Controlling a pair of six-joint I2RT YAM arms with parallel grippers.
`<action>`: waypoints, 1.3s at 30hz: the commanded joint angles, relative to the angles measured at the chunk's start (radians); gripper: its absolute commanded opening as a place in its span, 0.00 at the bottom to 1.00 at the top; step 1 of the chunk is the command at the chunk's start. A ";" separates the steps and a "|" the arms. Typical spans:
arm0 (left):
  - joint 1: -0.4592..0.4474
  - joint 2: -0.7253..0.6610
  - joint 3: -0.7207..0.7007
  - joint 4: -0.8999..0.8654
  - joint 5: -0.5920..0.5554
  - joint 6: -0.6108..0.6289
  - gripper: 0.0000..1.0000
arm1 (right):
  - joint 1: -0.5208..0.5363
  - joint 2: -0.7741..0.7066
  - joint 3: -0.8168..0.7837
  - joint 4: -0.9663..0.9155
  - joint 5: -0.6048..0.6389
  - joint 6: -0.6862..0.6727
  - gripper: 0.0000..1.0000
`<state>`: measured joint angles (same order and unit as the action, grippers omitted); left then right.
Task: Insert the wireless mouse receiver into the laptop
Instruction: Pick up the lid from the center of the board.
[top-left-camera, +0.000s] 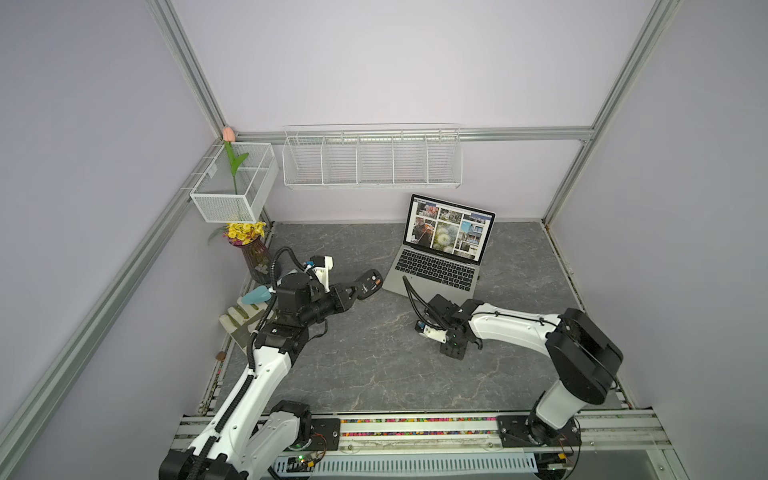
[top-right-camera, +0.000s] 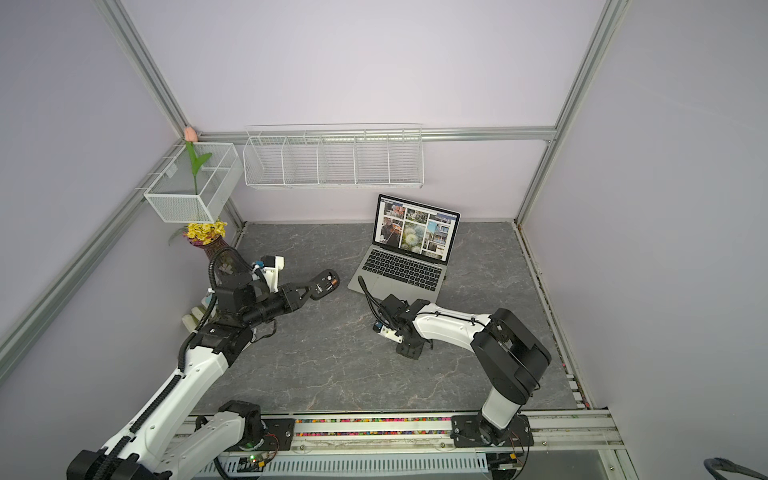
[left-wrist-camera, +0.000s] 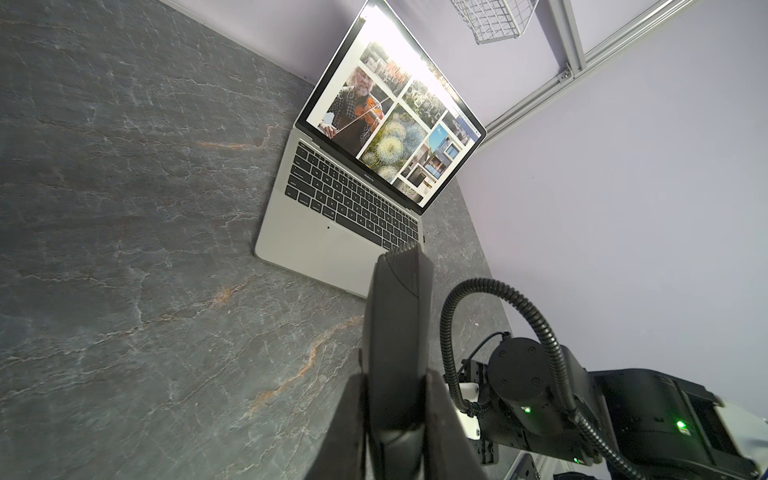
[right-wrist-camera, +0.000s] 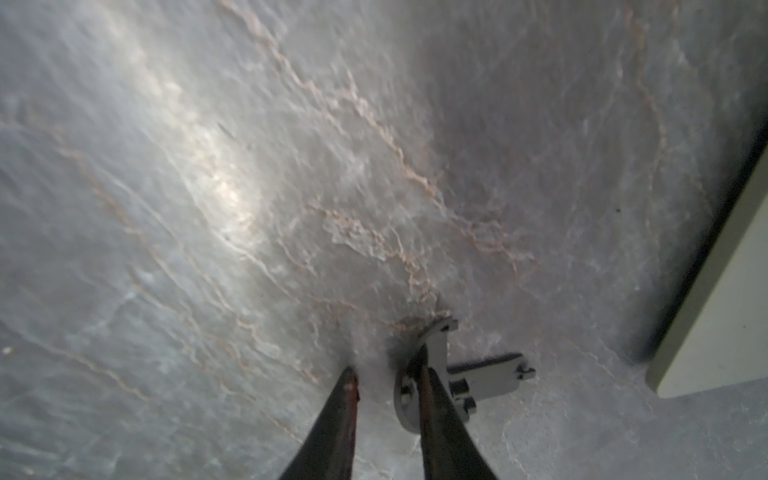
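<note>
Top views, 2. Laptop (top-left-camera: 434, 270) stands open at the back centre of the table (top-left-camera: 374, 374), its screen lit with photos. Left end effector (top-left-camera: 356, 291) is clamped tight on the rear of a black mouse (top-left-camera: 369, 283), just left of the laptop. The mouse is underside up with its bay uncovered. Wireless mouse receiver: not made out in any view. It is likely seated in that bay, but it is too small to tell. Right arm (top-left-camera: 511, 322) bends down to the table just near of the laptop's front edge.

Left wrist view, 1. The mouse sits edge-on between both fingers, nose toward the laptop.

Right wrist view, 1. Right end effector (right-wrist-camera: 388, 372) is low over the table. Its fingers stand a narrow gap apart with nothing between them. 1 finger crosses a grey cover piece (right-wrist-camera: 490, 374) lying flat.

Handling note. Step judged: fetch the receiver from the mouse.
- Hold the mouse steady with the bay facing the right arm.
- Lift clear of the cover piece.
- Pinch the stub by its cap and pull straight.
</note>
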<state>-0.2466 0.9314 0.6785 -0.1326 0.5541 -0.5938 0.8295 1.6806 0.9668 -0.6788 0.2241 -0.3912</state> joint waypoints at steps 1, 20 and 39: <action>0.008 -0.022 0.009 0.026 -0.006 0.004 0.00 | -0.001 0.041 -0.019 -0.001 0.049 0.014 0.27; 0.008 -0.007 -0.002 0.091 0.010 -0.001 0.00 | -0.011 -0.063 -0.025 0.019 0.056 0.032 0.09; -0.013 0.180 0.134 0.220 0.170 -0.065 0.00 | -0.427 -0.517 0.166 0.047 -0.439 0.382 0.06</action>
<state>-0.2493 1.0893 0.7479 0.0025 0.6571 -0.6392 0.4671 1.1988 1.1194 -0.6594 -0.0429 -0.1291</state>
